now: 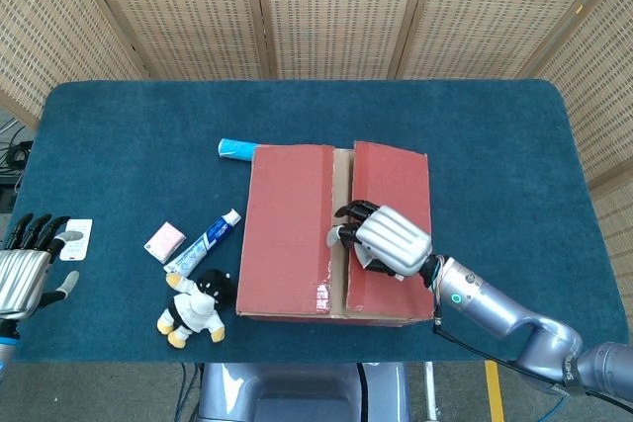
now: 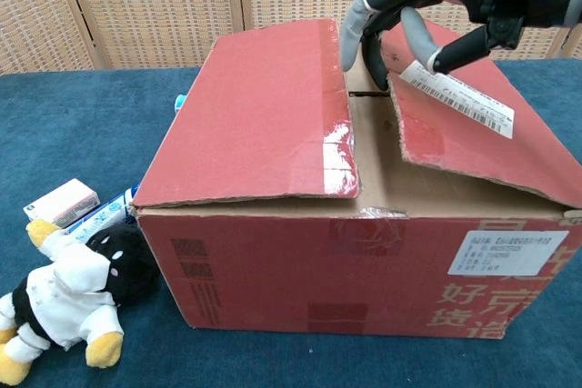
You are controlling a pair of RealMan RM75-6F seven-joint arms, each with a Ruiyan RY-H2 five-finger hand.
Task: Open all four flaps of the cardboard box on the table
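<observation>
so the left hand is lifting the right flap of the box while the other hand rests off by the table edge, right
Not quite: the right hand lifts the right flap, fingers hooked under its inner edge, as the chest view shows. The left hand rests by the table edge. The rest stands.
</observation>
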